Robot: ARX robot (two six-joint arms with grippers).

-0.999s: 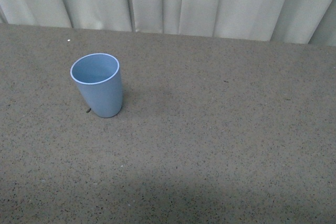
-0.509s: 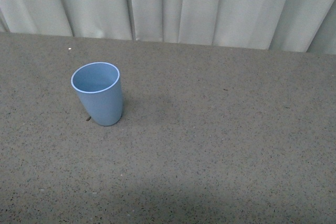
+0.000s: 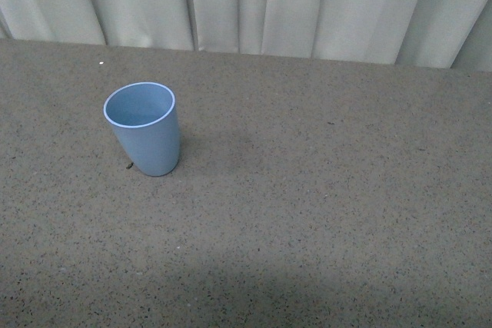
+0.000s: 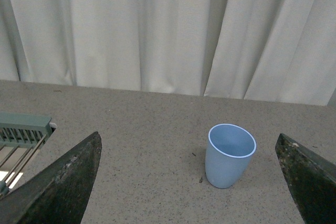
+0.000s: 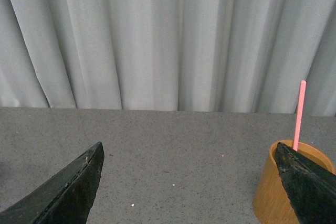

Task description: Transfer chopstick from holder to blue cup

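Observation:
The blue cup (image 3: 143,128) stands upright and empty on the speckled grey table, left of centre in the front view; neither arm shows there. In the left wrist view the blue cup (image 4: 230,155) sits between and beyond my left gripper (image 4: 189,182), whose dark fingers (image 4: 63,182) are spread wide and open. The right wrist view shows a tan cylindrical holder (image 5: 281,187) with one pink chopstick (image 5: 299,114) standing up out of it. My right gripper (image 5: 191,182) is open and holds nothing; one finger (image 5: 310,187) overlaps the holder's edge.
White pleated curtains (image 3: 254,1) close off the table's far edge. A grey-green slatted rack (image 4: 21,135) shows at the side of the left wrist view. Bare table (image 3: 330,213) stretches to the right of the cup in the front view.
The front view has shifted slightly up and down between frames; the cup stays put on the table.

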